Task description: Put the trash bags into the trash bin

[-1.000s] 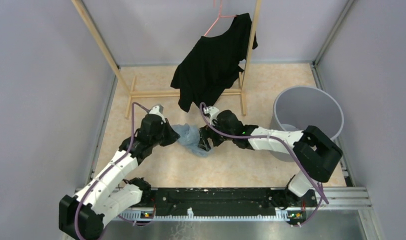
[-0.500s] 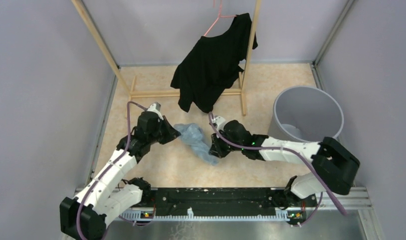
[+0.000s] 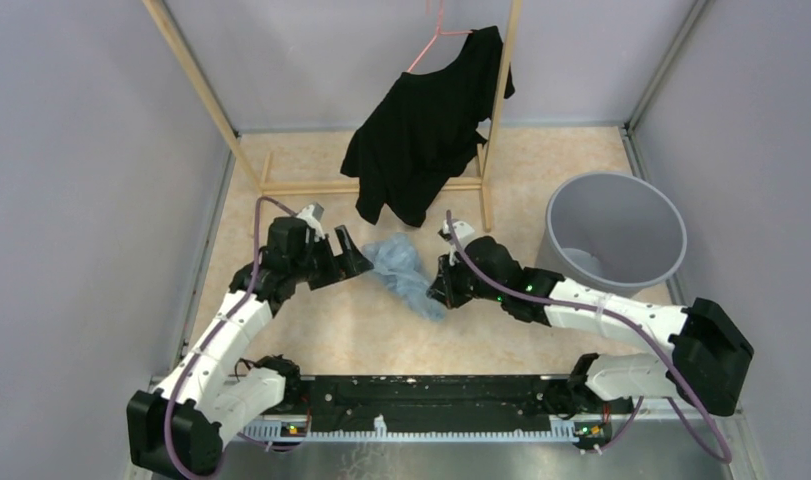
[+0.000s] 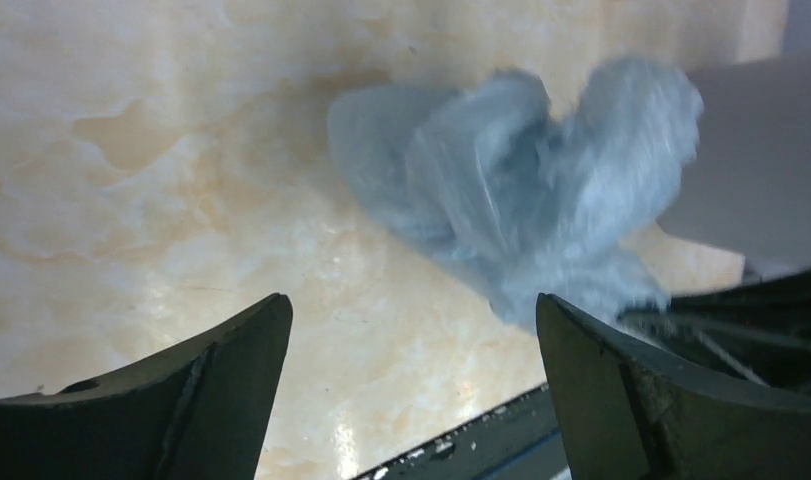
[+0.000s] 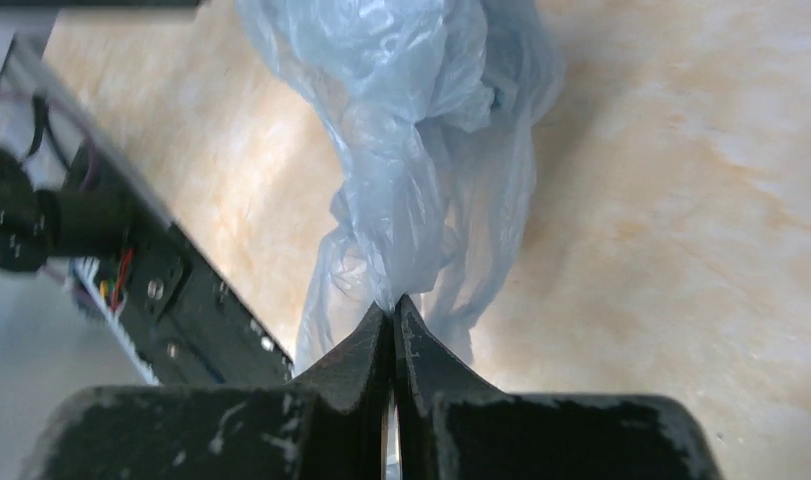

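The right claw (image 5: 393,305) is pressed together on a twisted fold of the trash bag (image 5: 411,130), pinching the thin blue film right at the fingertips while the rest of the bag bunches loosely beyond them. The left claw (image 4: 411,310) is spread wide with nothing between its fingers, and the bag sits just ahead of it, blurred in that wrist view.

A second ago both claws were crowded onto the bag. Since then the left one has let go while staying in place, and the right arm has swung its elbow out and drawn the bag a little to the right. The load is now the right arm's alone.

From above, the bag lies between the two claws over the open bench (image 3: 311,330). Whether it has lifted clear or is trailing on the surface I cannot tell. The trash bin (image 3: 621,205) stands well apart to the right, open and upright, with the bag not yet near its rim. Behind, a black shirt (image 3: 421,130) hangs on a pink hanger (image 3: 431,40), close to the bag but not touching it.

The handover looks done and the carry to the bin remains. The narrow pinch could slip.
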Controlling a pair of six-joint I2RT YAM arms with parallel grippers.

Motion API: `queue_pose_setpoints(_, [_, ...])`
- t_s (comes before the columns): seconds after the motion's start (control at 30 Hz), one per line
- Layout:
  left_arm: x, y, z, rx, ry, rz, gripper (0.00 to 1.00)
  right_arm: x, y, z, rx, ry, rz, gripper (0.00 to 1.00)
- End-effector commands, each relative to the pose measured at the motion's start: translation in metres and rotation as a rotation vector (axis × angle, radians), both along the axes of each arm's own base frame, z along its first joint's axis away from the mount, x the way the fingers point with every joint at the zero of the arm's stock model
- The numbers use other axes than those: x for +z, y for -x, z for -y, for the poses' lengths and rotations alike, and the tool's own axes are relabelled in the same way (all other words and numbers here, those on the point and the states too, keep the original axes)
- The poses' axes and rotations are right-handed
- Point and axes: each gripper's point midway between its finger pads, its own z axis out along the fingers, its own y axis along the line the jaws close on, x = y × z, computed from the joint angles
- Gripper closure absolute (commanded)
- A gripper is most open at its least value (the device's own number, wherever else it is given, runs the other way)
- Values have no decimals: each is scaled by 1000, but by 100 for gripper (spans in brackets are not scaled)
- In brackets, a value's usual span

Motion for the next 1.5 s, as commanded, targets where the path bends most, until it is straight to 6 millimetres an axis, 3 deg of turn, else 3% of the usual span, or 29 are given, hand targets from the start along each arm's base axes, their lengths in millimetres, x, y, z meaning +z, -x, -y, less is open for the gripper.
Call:
queue_pose_setpoints(0.0, [40, 29, 33, -286, 140, 102, 2, 34, -44, 29, -349, 23, 35, 100])
queue_pose_setpoints(0.07, [53, 51, 51, -402, 278, 127, 2, 38, -46, 26, -352, 7, 40, 100])
queue_pose_setpoints(0.17, [66, 66, 57, -447, 357, 171, 2, 54, -33, -1, -204, -105, 42, 100])
queue_pose_setpoints(0.23, [68, 69, 54, -432, 350, 188, 2, 66, -22, -24, -89, -174, 58, 90])
queue_pose_setpoints(0.33, [66, 72, 50, -407, 336, 183, 2, 68, -13, -40, -1, -167, 62, 71])
queue_pose_setpoints(0.63, [47, 72, 47, -413, 286, 155, 2, 75, -27, -12, -124, -145, 151, 28])
queue_pose_setpoints(0.8, [51, 74, 57, -448, 265, 153, 2, 80, -31, -14, -135, -165, 171, 22])
queue_pose_setpoints(0.9, [46, 78, 64, -434, 215, 142, 2, 77, -38, -5, -189, -131, 181, 23])
queue_pose_setpoints(1.13, [-7, 121, 87, -411, 123, 8, 3, 58, -39, 29, -213, 34, 243, 24])
queue_pose_setpoints(1.3, [-38, 148, 99, -424, 150, -82, 5, 22, -2, 19, 23, 77, 161, 24])
queue_pose_setpoints(1.47, [-63, 151, 105, -391, 94, -122, 11, -8, 33, 2, 160, -38, 32, 25])
